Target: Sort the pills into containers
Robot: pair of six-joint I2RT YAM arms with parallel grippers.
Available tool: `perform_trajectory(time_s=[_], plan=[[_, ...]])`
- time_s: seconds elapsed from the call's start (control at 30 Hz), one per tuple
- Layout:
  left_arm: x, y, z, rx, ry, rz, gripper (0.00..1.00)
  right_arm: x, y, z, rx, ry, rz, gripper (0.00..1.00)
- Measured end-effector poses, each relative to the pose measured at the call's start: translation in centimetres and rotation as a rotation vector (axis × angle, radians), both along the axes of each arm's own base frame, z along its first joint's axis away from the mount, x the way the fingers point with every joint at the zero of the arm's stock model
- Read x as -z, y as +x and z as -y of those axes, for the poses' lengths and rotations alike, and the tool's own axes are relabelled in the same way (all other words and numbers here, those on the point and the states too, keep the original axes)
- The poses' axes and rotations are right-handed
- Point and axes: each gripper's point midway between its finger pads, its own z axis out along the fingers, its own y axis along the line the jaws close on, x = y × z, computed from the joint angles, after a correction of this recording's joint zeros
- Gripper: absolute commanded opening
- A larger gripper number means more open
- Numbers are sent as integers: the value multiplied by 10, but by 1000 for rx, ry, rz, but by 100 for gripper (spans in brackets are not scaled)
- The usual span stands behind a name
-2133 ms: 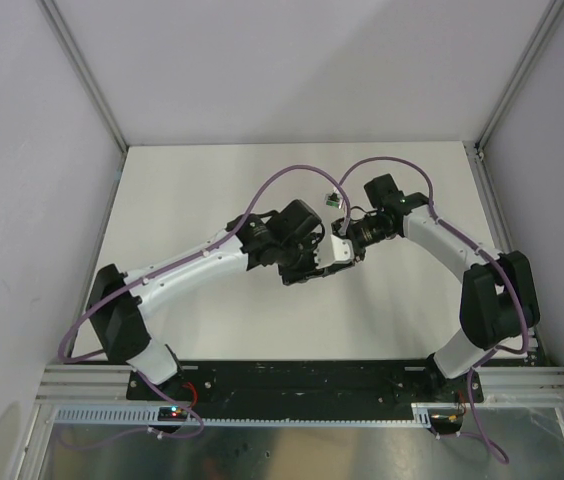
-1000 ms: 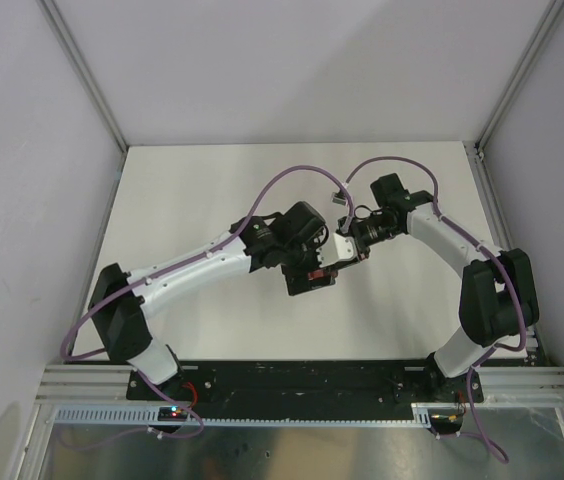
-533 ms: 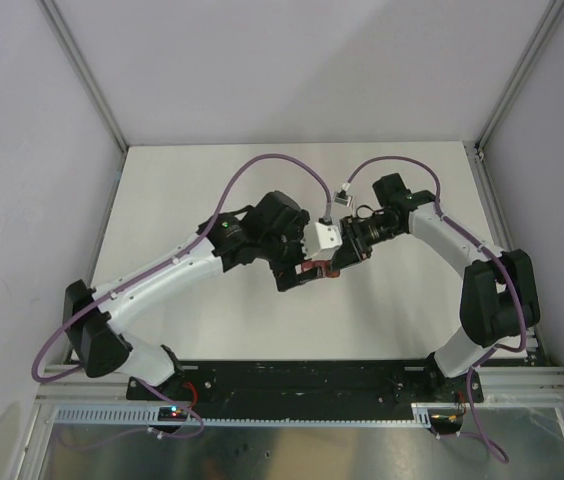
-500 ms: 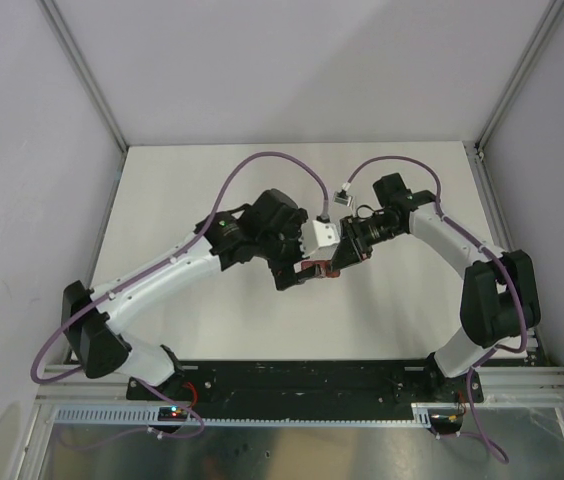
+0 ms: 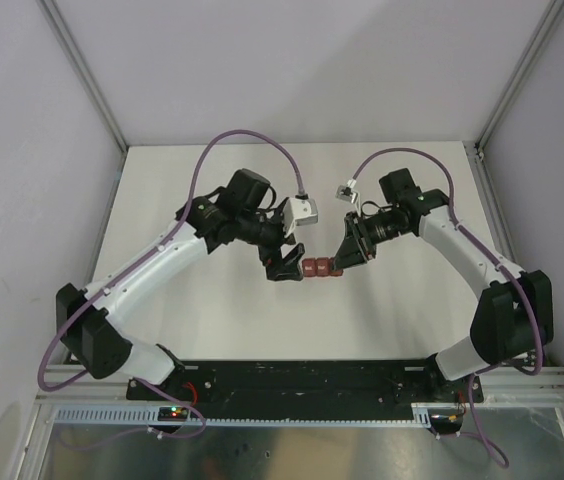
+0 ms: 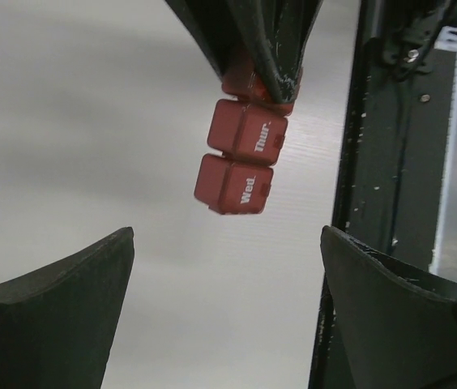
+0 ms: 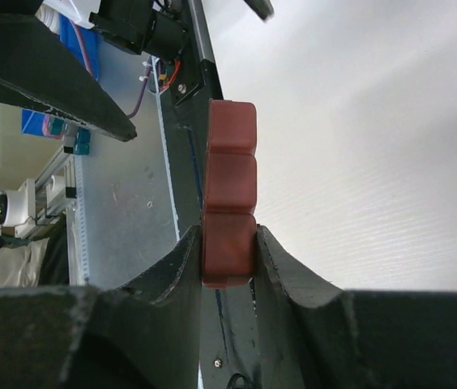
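The right tool (image 7: 228, 243) is clenched on the end compartment of the pill box (image 7: 230, 178), its dark jaws pinching the flat sides so that the other two compartments stick out free beyond the tips. That end grip seems meant to hold the strip out toward the other arm and leave the lids reachable. The left tool (image 6: 227, 243) faces it with its jaws spread wide and nothing between them, the box's free end just ahead of the gap. From above, the pill box (image 5: 320, 268) bridges the space between the two tools over the middle of the white table (image 5: 182, 200), apparently lifted clear of it. The box is smooth dark red plastic, three rounded square cells in a row, with "Wed" and "Thur" printed in white. No pills show in any view.
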Motion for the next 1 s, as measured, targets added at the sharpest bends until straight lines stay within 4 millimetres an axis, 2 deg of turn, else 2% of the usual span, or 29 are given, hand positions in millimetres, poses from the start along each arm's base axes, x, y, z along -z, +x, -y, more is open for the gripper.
perform_trajectory(time_s=[0.13, 0.27, 0.53, 0.8, 1.0], plan=[[0, -9, 10, 47, -45, -80, 98, -7, -5, 0, -15, 11, 34, 0], [5, -12, 20, 78, -63, -153, 90, -13, -7, -2, -26, 28, 50, 0], [12, -12, 34, 108, -87, -253, 62, -20, -7, -2, -30, 41, 65, 0], [15, -16, 38, 122, -95, -299, 36, -21, -6, -2, -24, 42, 68, 0], [13, -19, 37, 120, -109, -336, 5, -22, -3, -2, -29, 50, 99, 0]])
